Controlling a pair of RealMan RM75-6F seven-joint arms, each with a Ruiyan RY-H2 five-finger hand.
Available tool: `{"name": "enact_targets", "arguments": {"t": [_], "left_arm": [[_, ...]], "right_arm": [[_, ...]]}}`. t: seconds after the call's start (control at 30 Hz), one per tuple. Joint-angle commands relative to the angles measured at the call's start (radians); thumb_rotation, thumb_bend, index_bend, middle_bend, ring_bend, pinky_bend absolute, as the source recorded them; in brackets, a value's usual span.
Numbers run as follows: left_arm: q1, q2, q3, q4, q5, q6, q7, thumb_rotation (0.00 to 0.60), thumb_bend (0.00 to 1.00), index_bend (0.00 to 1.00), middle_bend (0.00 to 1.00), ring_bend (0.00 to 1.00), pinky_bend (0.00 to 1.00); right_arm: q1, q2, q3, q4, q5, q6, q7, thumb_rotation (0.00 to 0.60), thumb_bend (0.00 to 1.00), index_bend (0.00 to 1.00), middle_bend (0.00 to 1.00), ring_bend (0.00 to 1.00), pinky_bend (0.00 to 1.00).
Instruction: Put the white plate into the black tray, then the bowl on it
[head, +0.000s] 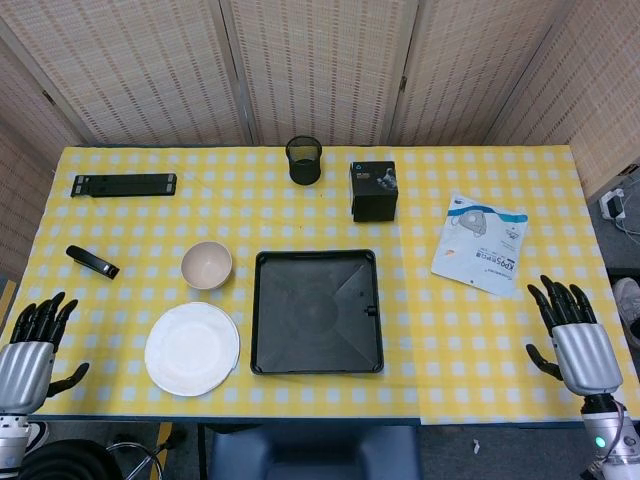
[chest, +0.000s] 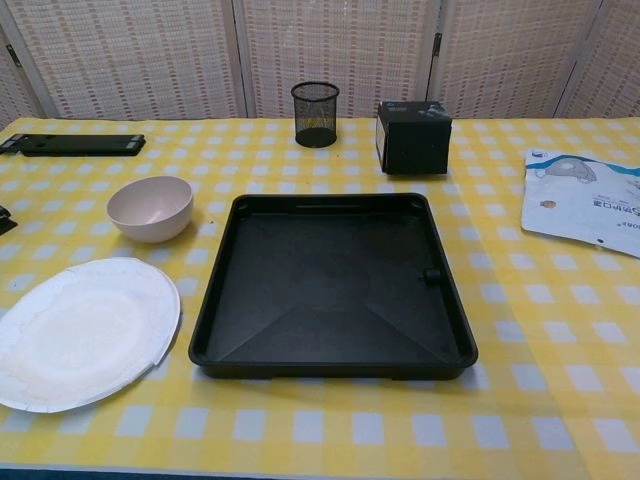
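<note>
Neither hand is showing in the chest view; only the head view is catching them, the left hand (head: 30, 345) hanging off the desk's left front corner and the right hand (head: 578, 345) off its right front corner, both with fingers spread apart and holding nothing, their arms cut off by the picture's bottom edge. The chest view is also cropping the white plate (chest: 82, 332) at its left edge and losing the stapler almost entirely, while the head view is showing that one stapler (head: 92, 262) lying whole near the left edge. On the yellow checked desk (head: 420, 370) one white plate (head: 192, 348) is sitting by the front edge, just left of the one black tray (head: 316, 311), which is lying bare at the middle front. One bowl (head: 207, 265) is standing just behind the plate, apart from it. Along the back I am counting one mesh cup (head: 304, 160), one black box (head: 373, 190) and one flat black bar (head: 124, 184); one printed packet (head: 479, 243) is lying toward the right edge, its main lettering large enough to read.
</note>
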Motion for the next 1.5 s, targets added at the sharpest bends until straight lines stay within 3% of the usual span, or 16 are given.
{"name": "enact_targets", "arguments": {"t": [0.03, 0.33, 0.43, 0.53, 0.6, 0.7, 0.77, 0.83, 0.9, 1.07, 1.27, 1.5], "left_arm": [[0.000, 0.002, 0.001, -0.005, -0.008, -0.008, 0.004, 0.600, 0.24, 0.02, 0.00, 0.00, 0.00], [0.001, -0.002, 0.022, -0.014, 0.044, 0.006, 0.000, 0.600, 0.24, 0.04, 0.01, 0.00, 0.00], [0.014, -0.023, 0.042, 0.012, 0.114, 0.056, -0.047, 0.600, 0.24, 0.06, 0.05, 0.00, 0.09], [0.023, -0.066, 0.055, 0.076, 0.178, 0.107, -0.063, 0.600, 0.24, 0.11, 0.18, 0.10, 0.34], [0.030, -0.101, 0.059, 0.122, 0.214, 0.143, -0.063, 0.600, 0.24, 0.16, 0.33, 0.25, 0.54], [0.038, -0.159, 0.072, 0.204, 0.266, 0.184, -0.050, 0.600, 0.24, 0.30, 0.64, 0.58, 0.89], [0.042, -0.199, 0.077, 0.248, 0.292, 0.210, -0.053, 0.600, 0.24, 0.38, 0.82, 0.74, 0.99], [0.046, -0.225, 0.088, 0.272, 0.299, 0.213, -0.073, 0.600, 0.24, 0.42, 0.94, 0.86, 1.00], [0.053, -0.238, 0.099, 0.282, 0.289, 0.202, -0.087, 0.600, 0.24, 0.41, 1.00, 0.93, 1.00], [0.064, -0.258, 0.111, 0.288, 0.264, 0.177, -0.088, 0.600, 0.24, 0.37, 1.00, 0.97, 1.00], [0.069, -0.331, 0.107, 0.350, 0.270, 0.189, -0.071, 0.600, 0.25, 0.46, 1.00, 1.00, 1.00], [0.070, -0.365, 0.113, 0.356, 0.268, 0.177, -0.048, 0.600, 0.25, 0.46, 1.00, 1.00, 1.00]], "right_arm": [[0.000, 0.000, 0.000, 0.001, -0.001, 0.001, -0.001, 0.600, 0.31, 0.00, 0.00, 0.00, 0.00], [-0.006, 0.003, -0.010, -0.004, -0.020, 0.013, 0.007, 0.600, 0.31, 0.00, 0.00, 0.00, 0.00], [-0.008, 0.005, -0.014, -0.006, -0.029, 0.018, 0.011, 0.600, 0.31, 0.00, 0.00, 0.00, 0.00], [-0.010, 0.007, -0.016, -0.010, -0.038, 0.025, 0.013, 0.600, 0.31, 0.00, 0.00, 0.00, 0.00], [-0.012, 0.005, -0.018, -0.009, -0.045, 0.030, 0.010, 0.600, 0.31, 0.00, 0.00, 0.00, 0.00], [-0.011, 0.002, -0.023, -0.006, -0.054, 0.028, 0.004, 0.600, 0.31, 0.00, 0.00, 0.00, 0.00], [-0.009, 0.001, -0.027, -0.005, -0.057, 0.021, 0.001, 0.600, 0.31, 0.00, 0.00, 0.00, 0.00], [-0.006, 0.001, -0.027, -0.005, -0.054, 0.014, 0.000, 0.600, 0.31, 0.00, 0.00, 0.00, 0.00], [-0.005, 0.002, -0.026, -0.008, -0.049, 0.008, 0.000, 0.600, 0.31, 0.00, 0.00, 0.00, 0.00], [0.001, 0.003, -0.021, -0.010, -0.046, 0.004, 0.006, 0.600, 0.31, 0.00, 0.00, 0.00, 0.00], [0.003, 0.008, -0.024, -0.012, -0.050, -0.001, 0.016, 0.600, 0.31, 0.00, 0.00, 0.00, 0.00], [0.009, 0.014, -0.022, -0.010, -0.040, -0.015, 0.035, 0.600, 0.31, 0.00, 0.00, 0.00, 0.00]]}}
